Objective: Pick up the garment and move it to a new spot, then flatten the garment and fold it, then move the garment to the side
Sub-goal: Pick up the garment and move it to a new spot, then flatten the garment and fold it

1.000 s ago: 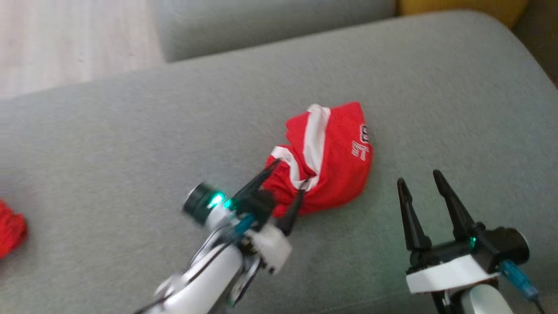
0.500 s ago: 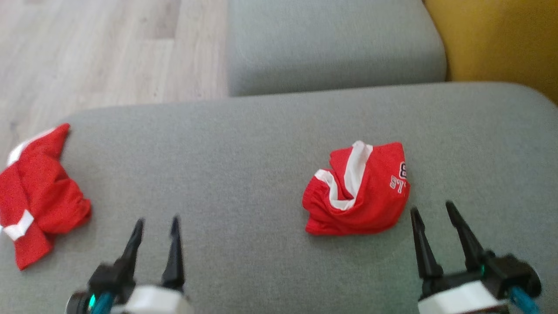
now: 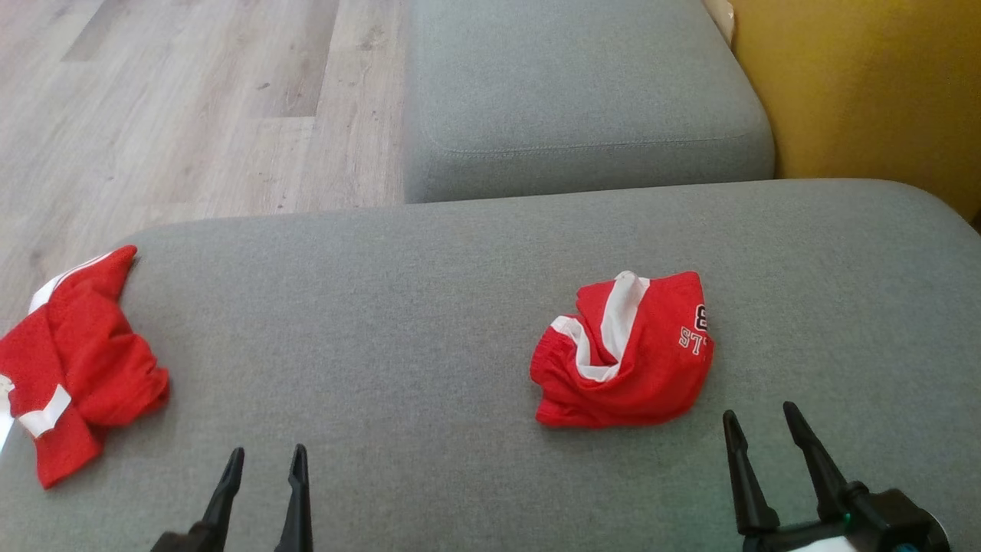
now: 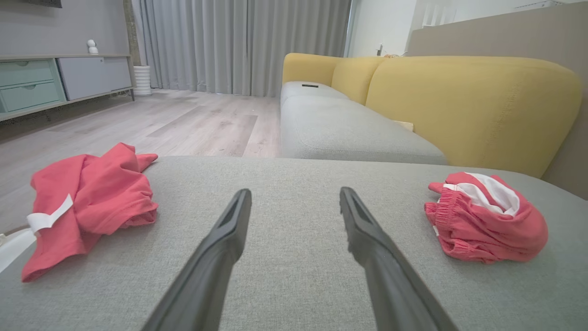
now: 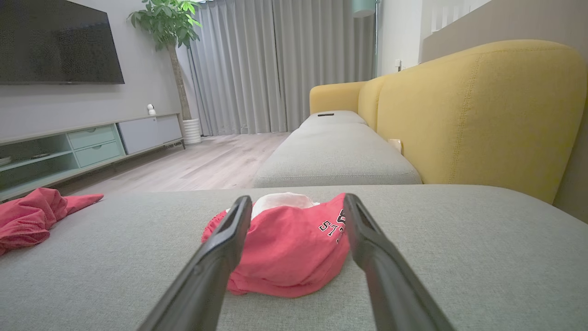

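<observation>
A red garment (image 3: 625, 353) with white stripes and white lettering lies bunched in a compact bundle on the grey cushion (image 3: 398, 307), right of centre. My right gripper (image 3: 759, 410) stands open just in front of it, fingers apart from the cloth; the right wrist view shows the bundle (image 5: 289, 248) beyond the open right gripper (image 5: 297, 198). My left gripper (image 3: 267, 452) is open at the lower left with nothing in it. In the left wrist view the left gripper (image 4: 295, 193) points at bare cushion and the bundle (image 4: 487, 225) lies off to the right.
A second red garment (image 3: 73, 368) lies crumpled at the cushion's left edge, partly hanging over it. Behind the cushion is a grey sofa seat (image 3: 575, 92) with a yellow backrest (image 3: 866, 92). Wooden floor (image 3: 191, 115) shows at the upper left.
My left gripper has drawn back from the bundle to the lower left, leaving it on the cushion. The head camera has shifted, bringing the second garment into view.
</observation>
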Tool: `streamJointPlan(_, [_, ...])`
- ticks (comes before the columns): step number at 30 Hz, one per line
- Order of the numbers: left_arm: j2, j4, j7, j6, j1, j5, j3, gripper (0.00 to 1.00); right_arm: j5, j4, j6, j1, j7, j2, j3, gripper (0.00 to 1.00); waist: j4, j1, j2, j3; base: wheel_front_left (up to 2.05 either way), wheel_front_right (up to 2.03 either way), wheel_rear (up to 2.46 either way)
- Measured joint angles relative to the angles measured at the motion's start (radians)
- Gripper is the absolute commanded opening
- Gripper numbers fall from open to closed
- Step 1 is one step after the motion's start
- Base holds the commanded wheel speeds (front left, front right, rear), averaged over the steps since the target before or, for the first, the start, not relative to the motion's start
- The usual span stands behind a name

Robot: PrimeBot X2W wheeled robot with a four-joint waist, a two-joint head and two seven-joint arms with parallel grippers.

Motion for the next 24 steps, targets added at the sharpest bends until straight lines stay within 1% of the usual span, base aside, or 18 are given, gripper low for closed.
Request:
streamJointPlan(2, [-0.001, 0.001, 0.0, -0.007, 0.0, 0.011, 0.001, 1.0, 0.0, 0.0, 0.0, 0.0, 0.0, 0.0, 0.002, 1.0, 0.001, 0.0, 0.0, 0.0, 0.0, 0.0, 0.0])
streamJointPlan(7, [-0.001, 0.002, 0.0, -0.008, 0.0, 0.015, 0.0, 1.0, 0.0, 0.001, 0.0, 0.0, 0.0, 0.001, 0.011, 1.0, 0.003, 0.0, 0.0, 0.003, 0.0, 0.0, 0.0])
streamJointPlan(24, [-0.001, 0.001, 0.0, 0.002, -0.002, 0.033, -0.03, 1.0, 0.001, 0.014, 0.0, -0.002, 0.0, 0.001, 0.024, 1.0, -0.004, 0.0, 0.0, 0.015, 0.0, 0.0, 0.0])
